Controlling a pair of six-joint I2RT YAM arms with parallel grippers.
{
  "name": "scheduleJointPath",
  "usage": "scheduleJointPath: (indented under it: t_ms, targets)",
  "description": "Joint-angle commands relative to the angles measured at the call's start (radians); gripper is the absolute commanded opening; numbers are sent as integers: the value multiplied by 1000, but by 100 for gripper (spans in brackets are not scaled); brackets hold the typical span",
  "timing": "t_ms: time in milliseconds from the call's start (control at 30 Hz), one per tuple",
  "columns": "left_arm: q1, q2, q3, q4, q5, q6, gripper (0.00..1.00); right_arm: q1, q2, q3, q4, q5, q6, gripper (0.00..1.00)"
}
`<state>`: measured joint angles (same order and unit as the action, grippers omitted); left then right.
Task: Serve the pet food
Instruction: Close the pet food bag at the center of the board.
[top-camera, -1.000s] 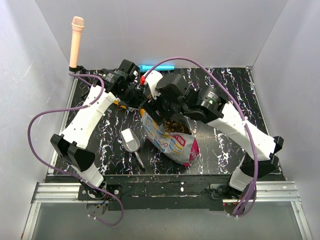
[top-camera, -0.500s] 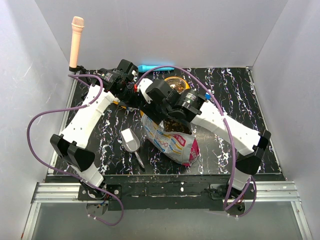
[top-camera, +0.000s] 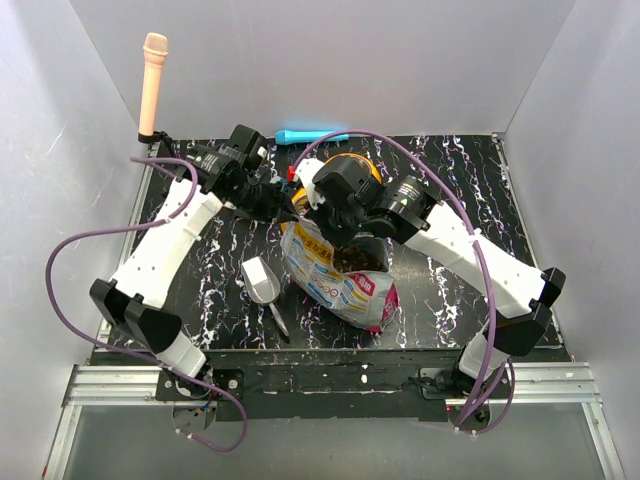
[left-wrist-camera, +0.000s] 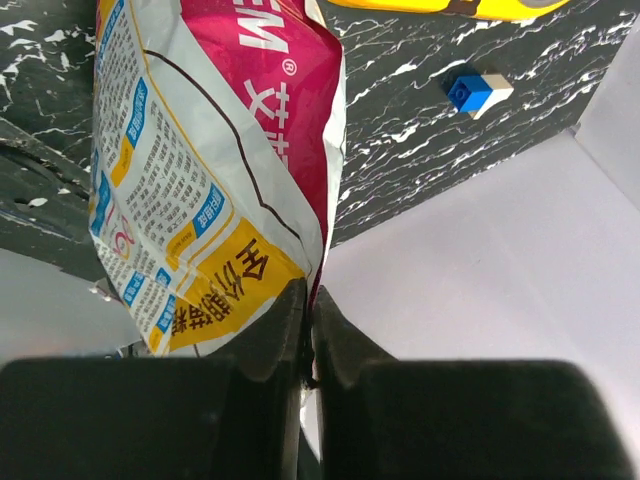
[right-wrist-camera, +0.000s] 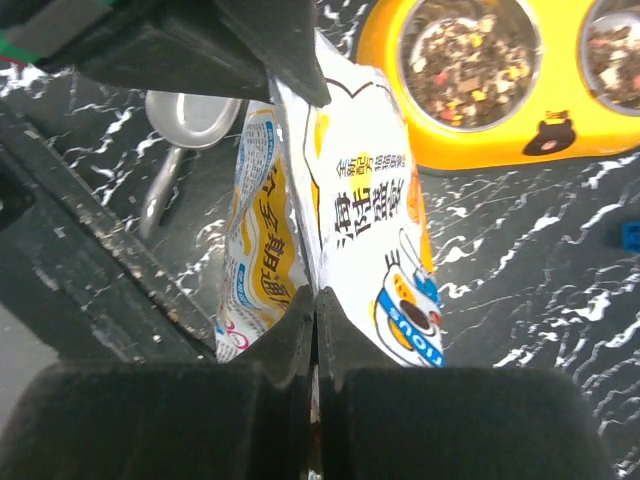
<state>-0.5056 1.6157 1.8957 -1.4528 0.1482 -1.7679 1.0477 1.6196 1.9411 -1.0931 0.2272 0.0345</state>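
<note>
right gripper (right-wrist-camera: 315, 300) now pinches the white-blue-pink foil bag (right-wrist-camera: 365, 240), as left gripper (left-wrist-camera: 308, 300) does; brown kibble pellets (top-camera: 352, 260) lie inside the bag, yellow plastic double bowl (right-wrist-camera: 480, 150) beyond.

This is a robot test lab. Plain white walls (top-camera: 350, 60) box in a black table (top-camera: 445, 300), with metal rails (top-camera: 110, 385) along its near edge.

The table (top-camera: 450, 180) is a black slab with white marble-style veins all over. A white, blue and pink foil bag (top-camera: 345, 290) sits near the middle. A metal scoop (top-camera: 262, 280) lies just left of it. A yellow double bowl (right-wrist-camera: 470, 145) is behind the bag. A blue stick-like thing (top-camera: 300, 135) lies along the far edge, and there's a tiny blue-and-white block (left-wrist-camera: 470, 92) too.
</note>
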Motion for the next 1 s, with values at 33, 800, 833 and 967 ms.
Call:
scheduleJointPath:
  t_ms: [33, 800, 833, 967]
  targets:
    - [41, -201, -78, 40, -9, 21, 37, -54, -44, 77, -166, -196, 31, 1]
    - [-145, -197, -346, 193, 93, -196, 29, -100, -26, 177, -129, -266, 16, 1]
    - [-146, -198, -352, 213, 80, -189, 14, -92, -32, 165, -129, -256, 9, 1]
    - [-145, -208, -342, 204, 77, -189, 0, -58, -79, 113, -151, -200, -2, 70]
